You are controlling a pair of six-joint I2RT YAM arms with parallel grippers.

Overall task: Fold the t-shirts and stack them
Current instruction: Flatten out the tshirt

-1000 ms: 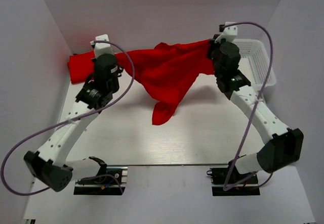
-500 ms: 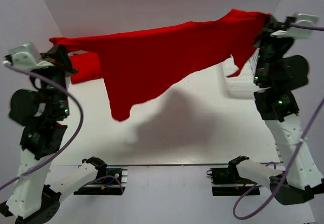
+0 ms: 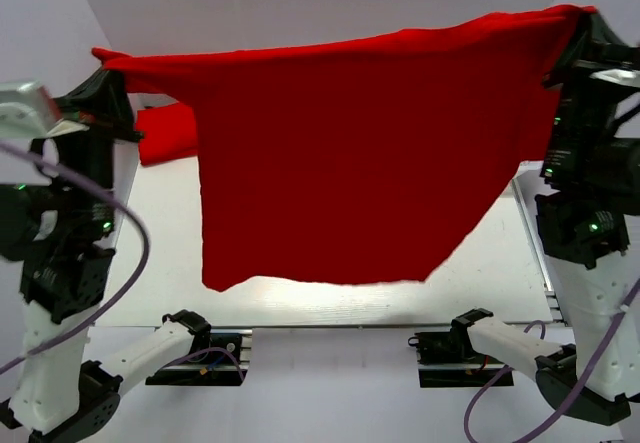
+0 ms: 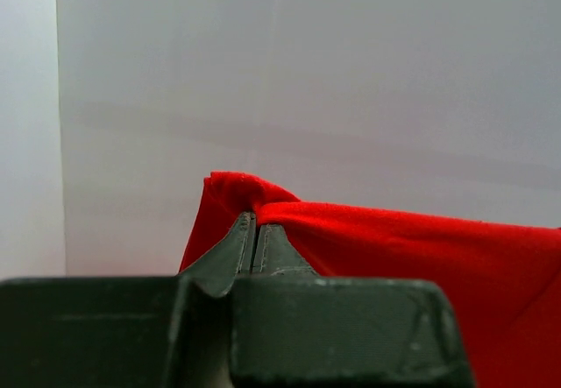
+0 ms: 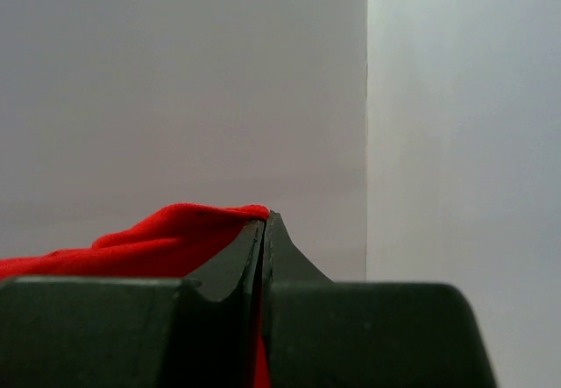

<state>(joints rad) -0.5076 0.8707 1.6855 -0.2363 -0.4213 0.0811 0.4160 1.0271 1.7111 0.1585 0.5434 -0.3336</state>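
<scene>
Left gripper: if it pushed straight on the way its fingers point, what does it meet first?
The left gripper is shut on the t-shirt edge, so cloth sits right at its tips. Beyond that, only the back wall shows; distance unclear.

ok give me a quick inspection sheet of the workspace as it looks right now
surface: white table, bare near the arms
job's things: held shirt, red, stretched in the air between both arms, hanging flat; second shirt, red, lying folded at the far left
clutter: nothing seen
grippers: left gripper shut on held shirt's corner; right gripper shut on the opposite corner
cables: purple cables loop beside the arms, apart from the cloth
surroundings: plain white walls
</scene>
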